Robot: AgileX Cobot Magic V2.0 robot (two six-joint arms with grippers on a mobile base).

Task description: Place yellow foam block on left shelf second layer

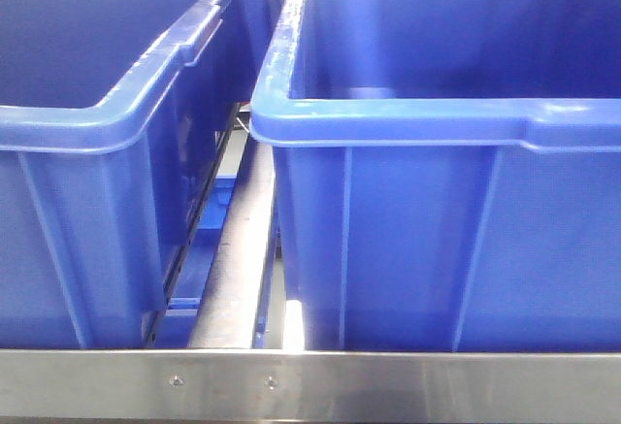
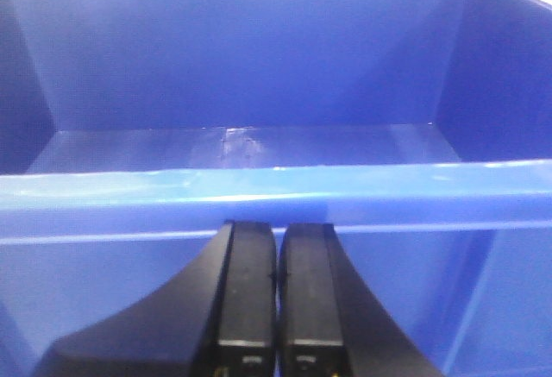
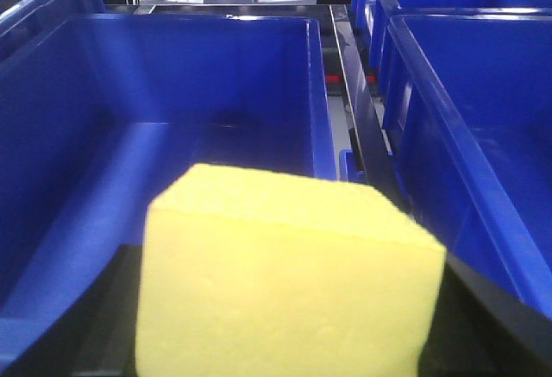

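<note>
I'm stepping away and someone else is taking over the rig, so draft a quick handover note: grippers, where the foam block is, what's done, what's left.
Left gripper: shut with nothing in it, facing the rim of a blue bin.
Right gripper: shut on the yellow foam block, held in the air in front of a second blue bin.
Done: block is picked up.
Left: take it to the left shelf's second layer, set it down, release. These views don't show which shelf level this is.

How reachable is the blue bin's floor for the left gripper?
Probably yes: the blue bin is open-topped and its floor bare; only the near rim stands before the shut left gripper.
</note>
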